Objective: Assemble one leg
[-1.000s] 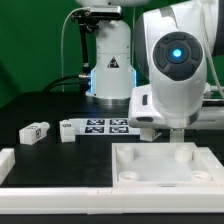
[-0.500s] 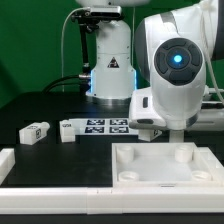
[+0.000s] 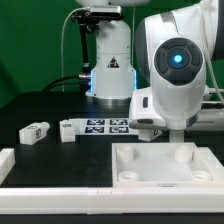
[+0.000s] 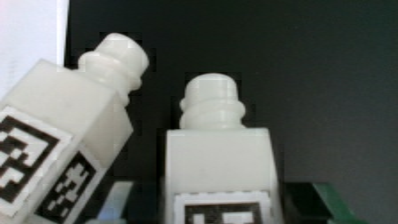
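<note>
In the wrist view my gripper [image 4: 222, 205] is shut on a leg [image 4: 217, 140], a stubby white peg with a tag near the jaws and its ribbed tip pointing away. A second leg [image 4: 71, 120] leans close beside it, tagged, and I cannot tell if they touch. In the exterior view the arm's hand [image 3: 170, 90] hangs over the far side of the large white rimmed panel [image 3: 160, 178] and hides the fingers. Two more legs [image 3: 36, 131] [image 3: 68, 131] lie on the dark table at the exterior view's left.
The marker board [image 3: 108, 125] lies behind the panel, next to the loose legs. A white rimmed block [image 3: 12, 163] sits at the exterior view's lower left. The robot's base [image 3: 108, 60] stands at the back. A green curtain closes the background.
The arm's hand sank slightly over the panel between one second and half a second ago. It has stayed still since. The loose legs have not moved.
</note>
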